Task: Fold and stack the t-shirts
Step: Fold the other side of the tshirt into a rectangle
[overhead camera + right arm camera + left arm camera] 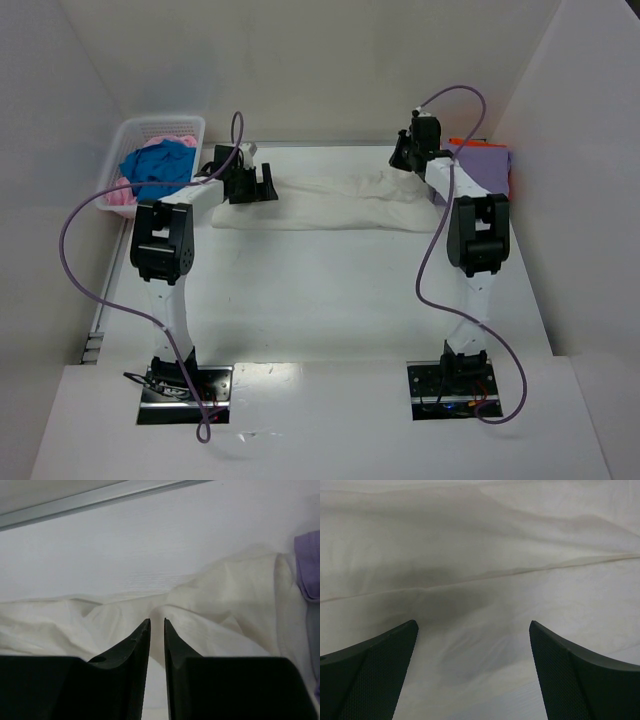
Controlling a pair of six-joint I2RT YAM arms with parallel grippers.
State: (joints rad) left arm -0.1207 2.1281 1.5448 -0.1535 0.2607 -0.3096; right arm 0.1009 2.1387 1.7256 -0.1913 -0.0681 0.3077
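Logging this moment: the cream-white shirt (pixel 330 200) is lying as 1 long rumpled band across the far side of the tabletop (pixel 330 310), folded lengthwise but not yet folded up shorter. The left claw (pixel 255 186) is hovering over the band's left end with its fingers wide apart and nothing between them. The right claw (pixel 157 622) is at the right end with its fingers drawn almost together, only a thin slit showing. A ridge of cloth is showing behind the tips, but I cannot tell whether any of it is caught. The lavender shirt (pixel 485 165) is lying just beside that end on an orange one (pixel 458 141). The blue shirt (pixel 158 165) and pink shirt (pixel 120 197) are waiting in the white basket (pixel 160 122) at far left. Risks I am weighing: if the right claw bites only 1 thin layer, or none, a lift will let the cloth slip out. If it pinches a bunched ridge, the fold will come up crooked. The lavender edge is close enough to get dragged along. With only 1 end held, the loose left end will trail and twist.
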